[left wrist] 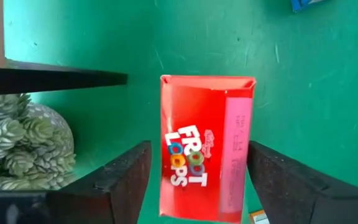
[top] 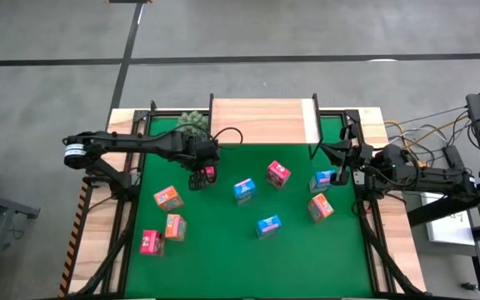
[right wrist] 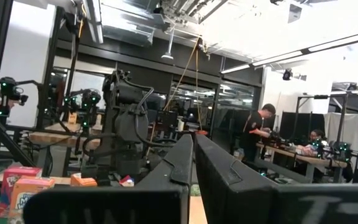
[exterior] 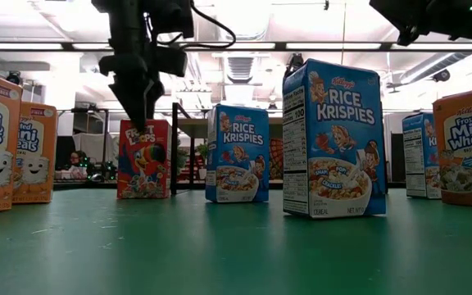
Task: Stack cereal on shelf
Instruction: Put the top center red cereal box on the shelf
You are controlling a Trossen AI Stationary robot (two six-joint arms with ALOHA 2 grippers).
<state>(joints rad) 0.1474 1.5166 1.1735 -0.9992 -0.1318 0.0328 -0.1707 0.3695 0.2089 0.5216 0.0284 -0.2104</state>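
Above, the left gripper (left wrist: 194,180) is shown spread around a red cereal box (left wrist: 205,146) near the desk's far edge; an off-centre closure could topple it.

Left arm fingers (exterior: 146,102) around red Froot Loops box (exterior: 143,159), apart

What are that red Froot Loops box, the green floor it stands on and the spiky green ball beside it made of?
Froot Loops box: looks like thin printed cardboard, slightly glossy, with crisp folded edges. It stands between the left gripper's open fingers.
Green mat: probably felt or rubbery sheet, matte, with faint scuffs.
Spiky plant ball: likely plastic, an artificial succulent; its pale, uniform, scale-like leaves suggest so, though that is uncertain.
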